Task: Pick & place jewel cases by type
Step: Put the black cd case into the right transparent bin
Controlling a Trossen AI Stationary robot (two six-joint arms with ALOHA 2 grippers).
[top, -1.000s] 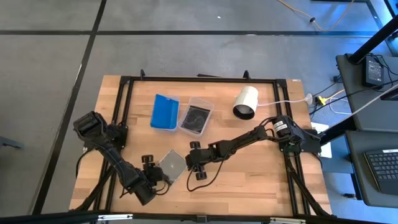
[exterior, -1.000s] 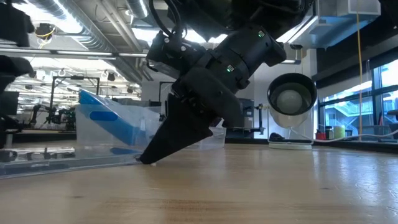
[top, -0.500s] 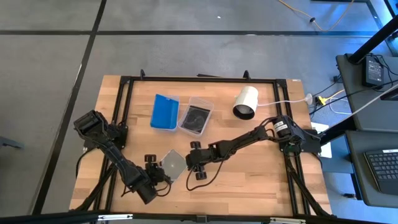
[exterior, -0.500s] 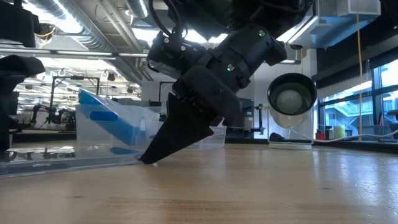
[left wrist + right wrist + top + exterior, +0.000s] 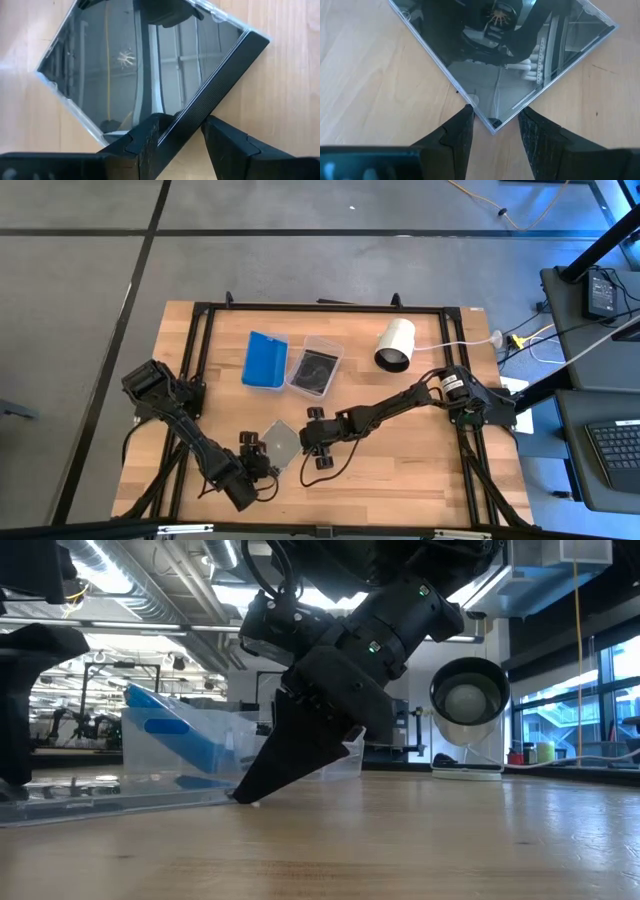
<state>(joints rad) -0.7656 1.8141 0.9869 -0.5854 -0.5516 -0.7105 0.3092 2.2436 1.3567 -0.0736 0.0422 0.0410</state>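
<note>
Low view: jewel case point(image 5: 100, 802) barely visible

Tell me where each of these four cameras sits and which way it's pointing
High view: above the table, looking straight down; both arms show, left gripper and right gripper at the dark jewel case.
Low view: at tabletop height, looking level across into the room; the right gripper comes down from above.
Left wrist view: on the left wrist; its fingers straddle the case's corner.
Right wrist view: on the right wrist; its fingers flank another corner.
Shared: both wrist views see the same case.
</note>
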